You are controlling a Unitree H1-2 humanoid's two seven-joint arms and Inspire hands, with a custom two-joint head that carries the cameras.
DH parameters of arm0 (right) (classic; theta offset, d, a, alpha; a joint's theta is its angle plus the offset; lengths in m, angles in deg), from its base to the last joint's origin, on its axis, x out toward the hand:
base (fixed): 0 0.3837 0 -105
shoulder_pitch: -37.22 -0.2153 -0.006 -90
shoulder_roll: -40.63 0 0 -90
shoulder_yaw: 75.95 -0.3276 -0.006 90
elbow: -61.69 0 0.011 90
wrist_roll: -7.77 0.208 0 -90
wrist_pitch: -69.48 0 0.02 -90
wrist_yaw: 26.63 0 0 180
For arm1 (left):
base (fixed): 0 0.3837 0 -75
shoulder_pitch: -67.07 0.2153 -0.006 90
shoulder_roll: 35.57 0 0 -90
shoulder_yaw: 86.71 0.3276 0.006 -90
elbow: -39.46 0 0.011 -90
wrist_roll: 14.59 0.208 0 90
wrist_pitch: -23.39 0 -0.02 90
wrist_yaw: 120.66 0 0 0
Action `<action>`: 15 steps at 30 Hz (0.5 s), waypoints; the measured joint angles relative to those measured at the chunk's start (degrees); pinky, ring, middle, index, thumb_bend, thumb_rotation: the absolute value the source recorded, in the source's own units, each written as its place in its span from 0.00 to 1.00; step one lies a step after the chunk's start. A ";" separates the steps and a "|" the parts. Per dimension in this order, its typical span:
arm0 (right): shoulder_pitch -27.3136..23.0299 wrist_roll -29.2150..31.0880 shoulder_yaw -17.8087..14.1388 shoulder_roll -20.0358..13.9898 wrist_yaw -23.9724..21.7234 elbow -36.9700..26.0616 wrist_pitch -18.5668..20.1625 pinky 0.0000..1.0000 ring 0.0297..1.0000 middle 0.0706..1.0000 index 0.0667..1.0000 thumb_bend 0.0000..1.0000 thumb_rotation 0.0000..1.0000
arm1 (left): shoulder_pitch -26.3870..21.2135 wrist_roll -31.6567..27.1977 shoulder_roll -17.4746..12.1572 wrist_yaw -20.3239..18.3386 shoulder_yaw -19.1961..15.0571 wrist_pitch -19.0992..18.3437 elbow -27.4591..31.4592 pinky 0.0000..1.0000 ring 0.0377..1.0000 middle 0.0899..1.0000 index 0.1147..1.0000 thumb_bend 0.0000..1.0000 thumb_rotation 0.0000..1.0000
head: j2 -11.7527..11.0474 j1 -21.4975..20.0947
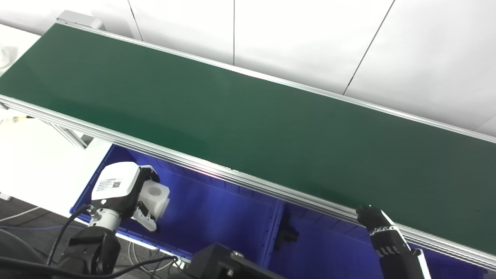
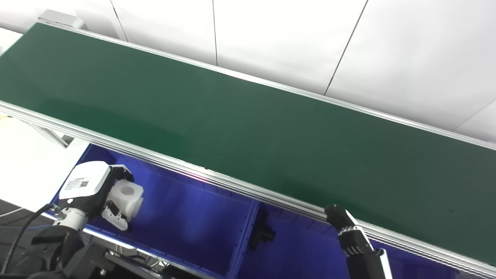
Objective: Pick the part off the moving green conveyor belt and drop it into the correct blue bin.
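Observation:
The green conveyor belt (image 1: 248,120) runs from upper left to lower right with nothing on it. Over the left blue bin (image 1: 217,217), my left hand (image 1: 128,193) is shut on a white blocky part (image 1: 155,197) with a round hole in its top. The part hangs above the bin's left end. My right hand (image 1: 381,232) is black and rests at the belt's near rail, lower right; whether its fingers are closed is hard to tell. The right blue bin (image 1: 321,248) holds a small black part (image 1: 285,232).
An aluminium rail (image 1: 271,190) edges the belt just above the bins. A divider wall (image 1: 273,232) separates the two bins. Cables (image 1: 23,228) and black robot hardware (image 1: 224,263) fill the bottom left. White wall panels (image 1: 310,38) stand behind the belt.

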 measured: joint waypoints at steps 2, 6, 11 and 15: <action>0.12 -0.53 0.00 0.02 0.51 -0.03 0.00 0.89 0.88 0.85 0.86 0.87 0.86 | 0.01 0.16 0.02 0.09 0.03 -0.12 0.36 0.76 0.80 0.83 0.72 0.89 0.00 | -0.09 0.00; 0.17 -0.52 -0.06 0.01 0.55 -0.03 0.00 0.90 0.89 0.86 0.86 0.89 0.86 | 0.02 0.17 0.09 1.00 0.05 -0.14 0.84 0.74 0.79 0.83 0.72 0.89 0.00 | -0.09 0.00; 0.29 -0.14 0.35 -0.27 0.60 -0.02 0.00 0.91 0.90 0.86 0.86 0.86 0.84 | 0.02 -0.08 0.74 2.56 0.15 -0.01 1.84 0.72 0.77 0.80 0.70 0.89 0.00 | -0.26 -0.53; 0.25 0.39 0.40 -0.27 0.30 0.17 0.00 0.93 0.91 0.86 0.87 0.86 0.84 | -0.02 -1.37 1.64 3.80 0.15 0.32 5.53 0.70 0.76 0.79 0.69 0.87 0.02 | -0.62 -0.70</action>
